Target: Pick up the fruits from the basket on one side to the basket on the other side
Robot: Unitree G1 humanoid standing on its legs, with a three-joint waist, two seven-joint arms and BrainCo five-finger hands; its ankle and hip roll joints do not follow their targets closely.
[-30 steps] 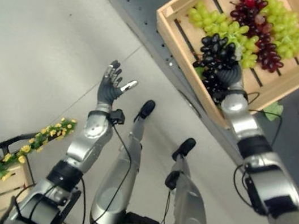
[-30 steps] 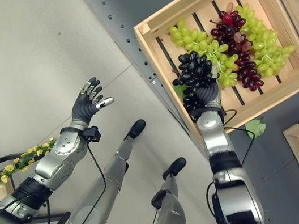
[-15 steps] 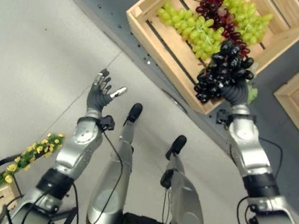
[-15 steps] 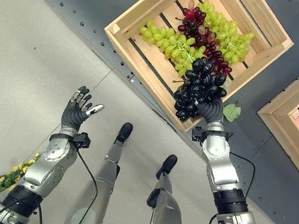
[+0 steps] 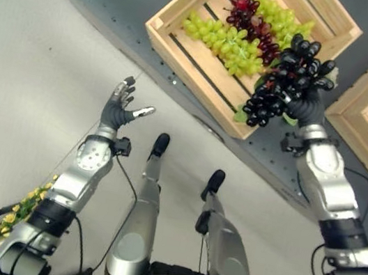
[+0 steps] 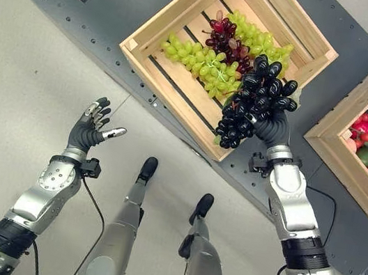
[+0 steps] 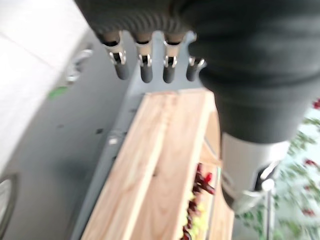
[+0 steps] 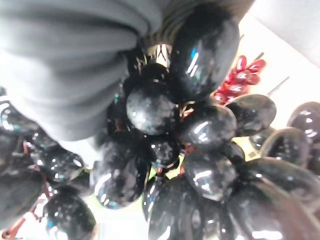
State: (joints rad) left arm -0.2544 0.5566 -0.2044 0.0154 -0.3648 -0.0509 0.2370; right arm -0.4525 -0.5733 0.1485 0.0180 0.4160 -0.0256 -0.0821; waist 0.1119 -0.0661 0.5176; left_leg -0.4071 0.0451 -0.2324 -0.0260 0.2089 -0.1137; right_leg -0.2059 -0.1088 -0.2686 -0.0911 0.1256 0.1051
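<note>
While right hand (image 6: 275, 130) grips black grapes (image 6: 254, 100), bunch hangs above crate (image 6: 189, 22) corner, lifted clear for carry toward basket on other side. Left hand (image 6: 88, 130) spread, moving, holding nothing.

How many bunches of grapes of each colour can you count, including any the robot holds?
Black grape bunch, held in the right hand: 1
Red grape bunch, in the wooden crate: 1
Green grape bunches, in the same crate: 2
Total: 4
</note>
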